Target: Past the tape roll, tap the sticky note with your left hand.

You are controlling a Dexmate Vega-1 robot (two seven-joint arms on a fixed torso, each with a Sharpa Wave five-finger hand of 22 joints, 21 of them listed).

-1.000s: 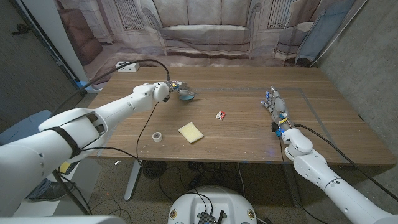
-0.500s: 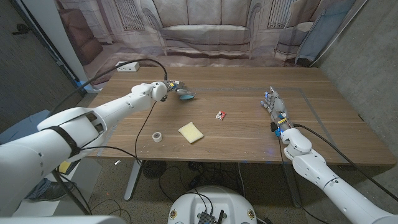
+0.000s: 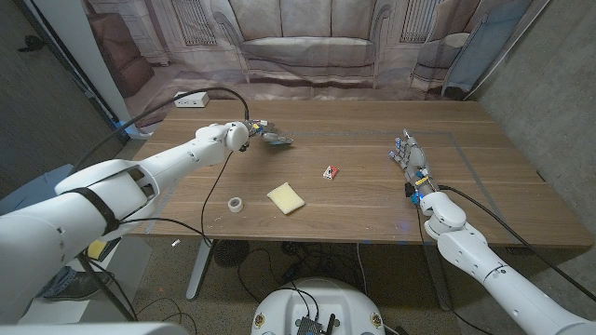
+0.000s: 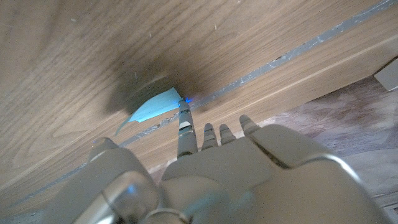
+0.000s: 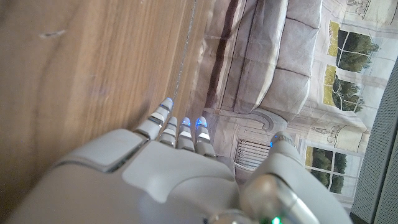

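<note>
We see left robot hand [image 3: 265, 135] fingers spread, one fingertip [image 4: 185, 107] touching blue sticky note [image 4: 154, 107]; right robot hand [image 3: 412, 160] open, holding nothing.

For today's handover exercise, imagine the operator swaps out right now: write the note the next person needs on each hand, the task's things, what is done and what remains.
Left hand: out over the far left of the table, one finger on the blue sticky note, holding nothing.
Right hand: at the table's right side, fingers straight, holding nothing.
Tape roll: near the front edge, left of a yellow pad; the blue note lies beyond it.
Done: reach past the roll, apparent contact.
Left: confirm the tap, lift off, withdraw.
</note>
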